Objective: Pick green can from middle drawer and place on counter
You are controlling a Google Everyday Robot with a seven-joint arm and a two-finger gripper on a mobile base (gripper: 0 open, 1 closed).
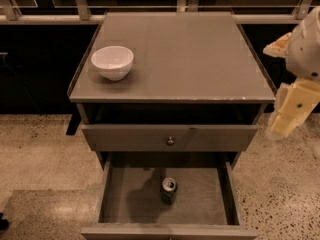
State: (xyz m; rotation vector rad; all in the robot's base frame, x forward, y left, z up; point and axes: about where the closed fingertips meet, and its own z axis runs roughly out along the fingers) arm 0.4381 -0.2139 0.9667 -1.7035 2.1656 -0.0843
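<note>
The green can (169,190) stands upright on the grey floor of the open middle drawer (130,199), near its centre. The counter (190,54) is the flat grey-brown cabinet top above it. My gripper (289,115) hangs at the right edge of the view, beside the counter's right front corner and well above and to the right of the can. It holds nothing that I can see.
A white bowl (113,61) sits on the counter's left side. A drawer front with a small round knob (170,140) is slightly open above the middle drawer. Speckled floor (35,149) surrounds the cabinet. A railing (150,18) runs behind it.
</note>
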